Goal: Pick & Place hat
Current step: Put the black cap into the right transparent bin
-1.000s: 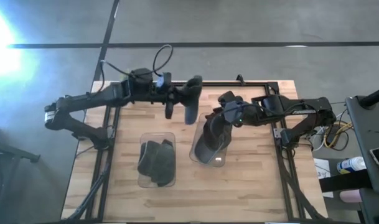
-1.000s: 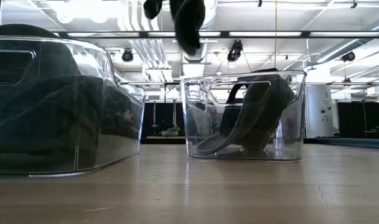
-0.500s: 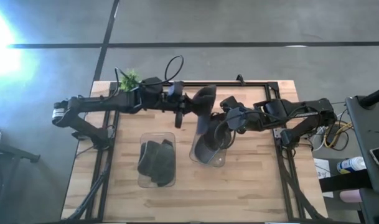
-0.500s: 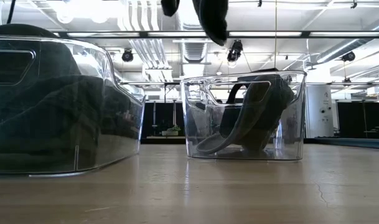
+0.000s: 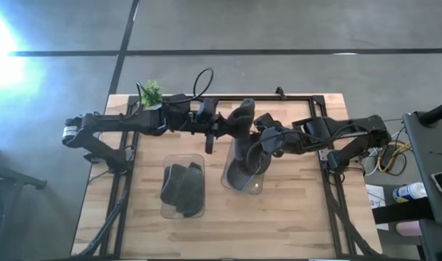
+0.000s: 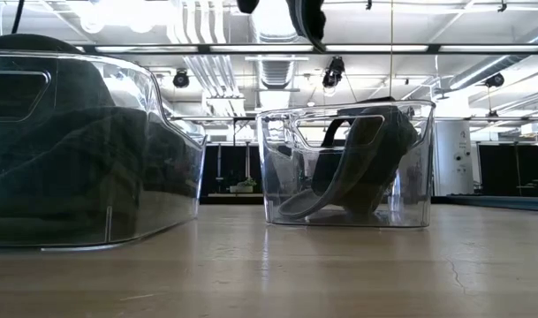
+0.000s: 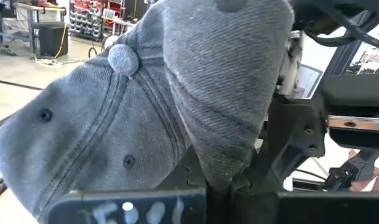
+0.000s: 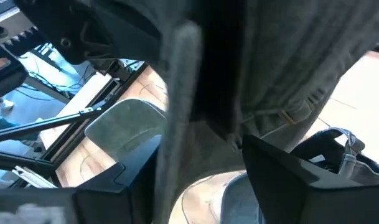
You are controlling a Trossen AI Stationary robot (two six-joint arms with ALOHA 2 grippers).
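A grey cap (image 5: 242,119) with a top button (image 7: 122,59) is lifted above the table's far middle, held in my left gripper (image 5: 222,128), which is shut on it. Only the cap's lowest part (image 6: 306,19) shows in the low view, at the top edge. My right gripper (image 5: 259,148) is open over the right clear bin (image 5: 226,181), just right of the cap. In the right wrist view the grey cloth (image 8: 289,68) hangs just ahead of its spread fingers (image 8: 292,180). Another grey cap (image 6: 361,159) leans inside that bin. My left gripper pinches a narrowing fold of the cap's grey cloth (image 7: 221,163) between its two fingers (image 7: 223,183), next to the crown's eyelet panels. The fingers come level from the table's left. The cap is lifted clear of the table and bins, and its crown bulges ahead of the fingers.
The left clear bin (image 5: 166,163) near the table's middle holds several dark hats (image 5: 184,190). A small green plant (image 5: 152,92) stands at the far left edge. A black frame (image 5: 308,98) runs along the table's far and side edges. Bare wood lies at the near side.
My left gripper has carried the cap toward the table's right, close to my right gripper and the right bin. In the low view the cap has shifted right and almost out of the top edge. The arm's move has uncovered the plant. My right gripper has stayed over the right bin.
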